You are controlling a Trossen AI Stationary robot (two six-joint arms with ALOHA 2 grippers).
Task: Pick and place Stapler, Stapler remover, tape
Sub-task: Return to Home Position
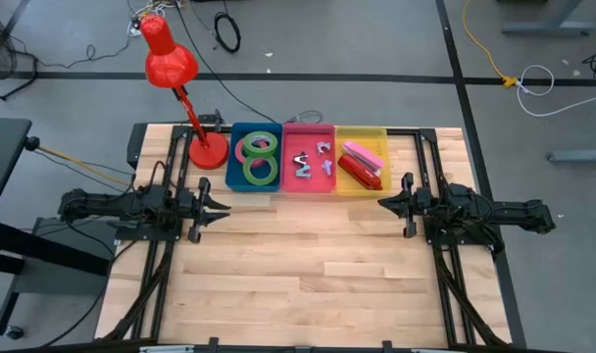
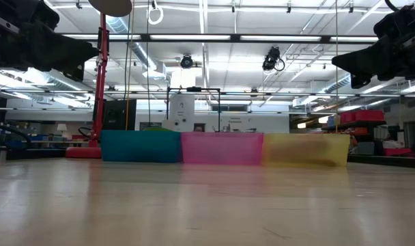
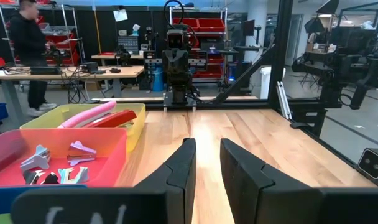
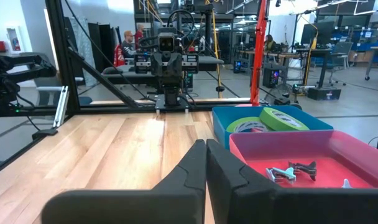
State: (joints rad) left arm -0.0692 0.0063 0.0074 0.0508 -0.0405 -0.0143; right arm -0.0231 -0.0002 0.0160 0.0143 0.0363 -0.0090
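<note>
Across open tabletop (image 1: 308, 265), left pincer (image 1: 223, 208) faces right pincer (image 1: 384, 204), well apart.

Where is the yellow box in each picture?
High view: the yellow bin is at the right end of the row of three bins.
Low view: the yellow bin is again at the row's right end.
Left wrist view: the yellow bin sits just beyond the red bin.
Right wrist view: not in it.
Shared landmark: the red bin, right beside the yellow one, shows in all four views.

Left gripper (image 3: 206, 146), fingers apart, beside red bin (image 3: 117, 158).
</note>
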